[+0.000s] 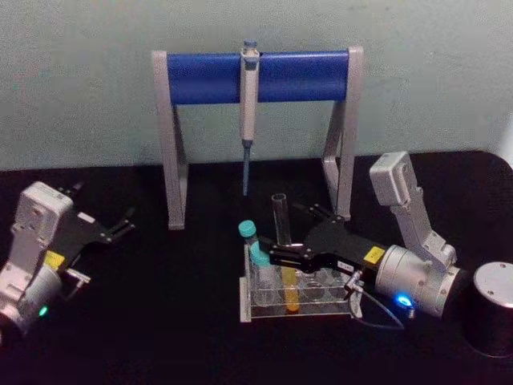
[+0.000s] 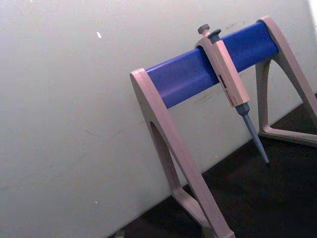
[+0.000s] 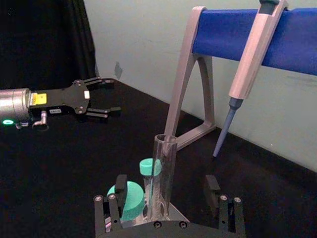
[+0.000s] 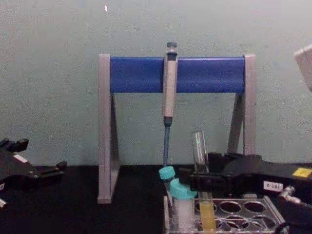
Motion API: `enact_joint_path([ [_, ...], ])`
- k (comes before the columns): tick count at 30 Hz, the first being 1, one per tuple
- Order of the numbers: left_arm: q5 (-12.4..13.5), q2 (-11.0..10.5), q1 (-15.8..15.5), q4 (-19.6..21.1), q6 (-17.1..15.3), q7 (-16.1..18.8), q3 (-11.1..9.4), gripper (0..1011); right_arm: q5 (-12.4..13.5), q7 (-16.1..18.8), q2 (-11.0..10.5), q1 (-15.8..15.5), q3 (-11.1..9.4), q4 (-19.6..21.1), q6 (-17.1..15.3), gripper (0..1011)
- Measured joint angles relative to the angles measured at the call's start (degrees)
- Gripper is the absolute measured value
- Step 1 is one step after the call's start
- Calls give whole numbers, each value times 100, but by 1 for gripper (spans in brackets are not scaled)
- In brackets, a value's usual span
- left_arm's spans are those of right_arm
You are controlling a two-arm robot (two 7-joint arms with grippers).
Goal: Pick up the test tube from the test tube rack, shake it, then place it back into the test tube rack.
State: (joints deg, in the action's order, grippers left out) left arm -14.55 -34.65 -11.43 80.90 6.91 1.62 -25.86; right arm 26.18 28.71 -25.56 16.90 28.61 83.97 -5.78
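Note:
The test tube [image 1: 281, 220] stands upright in the clear test tube rack [image 1: 321, 298], its yellow liquid low down inside the rack. It appears again as the test tube [image 4: 199, 146] in the rack [image 4: 243, 214] in the chest view. My right gripper [image 1: 290, 234] is open, one finger on each side of the tube's upper part. The right wrist view shows the tube [image 3: 163, 173] between the spread fingers [image 3: 213, 191] with a gap on each side. My left gripper [image 1: 120, 224] hovers open over the table at the left, far from the rack.
A grey-legged stand with a blue bar [image 1: 256, 76] stands behind the rack, and a pipette [image 1: 248, 104] hangs from it. Two teal-capped tubes [image 1: 255, 245] sit at the rack's left end. A dark cylinder [image 1: 493, 309] stands at the far right.

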Motion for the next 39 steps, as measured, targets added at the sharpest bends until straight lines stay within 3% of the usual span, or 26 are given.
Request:
enact_joint_path([
  [9,0,0,0,0,0,0,0,1001,3,0,-4,-1,-1,4,-6,1000],
  [12,0,0,0,0,0,0,0,1001,6,0,-5,-1,-2,5,-8,947],
  [24,0,0,0,0,0,0,0,1001,14,-4,-8,-7,-6,11,-13,631],
  [26,0,0,0,0,0,0,0,1001,15,-5,-8,-7,-7,12,-15,530],
  [34,0,0,0,0,0,0,0,1001,19,-5,-8,-8,-6,13,-17,284],
  [39,0,0,0,0,0,0,0,1001,22,-4,-8,-8,-7,15,-17,237],
])
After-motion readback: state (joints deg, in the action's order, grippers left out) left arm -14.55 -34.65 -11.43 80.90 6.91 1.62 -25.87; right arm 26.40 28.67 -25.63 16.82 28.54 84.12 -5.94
